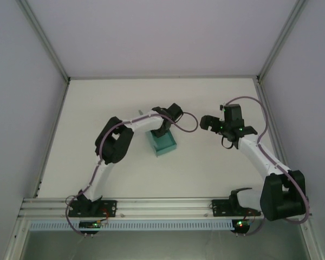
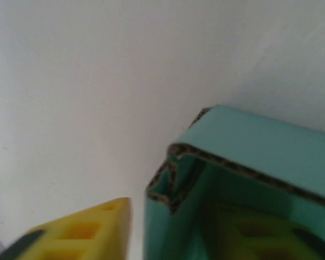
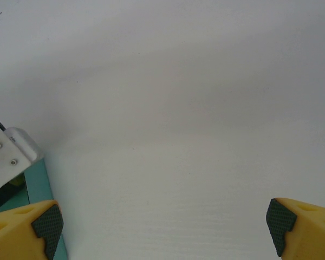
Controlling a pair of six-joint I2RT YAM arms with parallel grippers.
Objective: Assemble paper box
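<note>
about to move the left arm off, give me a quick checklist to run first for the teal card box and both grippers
1. Teal corrugated-card box folded up, walls standing on the white table: ok.
2. Left gripper straddles one box wall, its yellow outside finger beside it: ok.
3. Outside finger clear of the wall: ok, a gap shows.
4. Inside finger clear of the wall: cannot tell, blurred.
5. Right gripper open, holding nothing: ok.

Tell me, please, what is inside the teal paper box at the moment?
One yellow finger of the left gripper appears to reach inside the paper box, with its other finger outside the wall. The box's floor shows teal and bare in the part not covered by the gripper.
</note>
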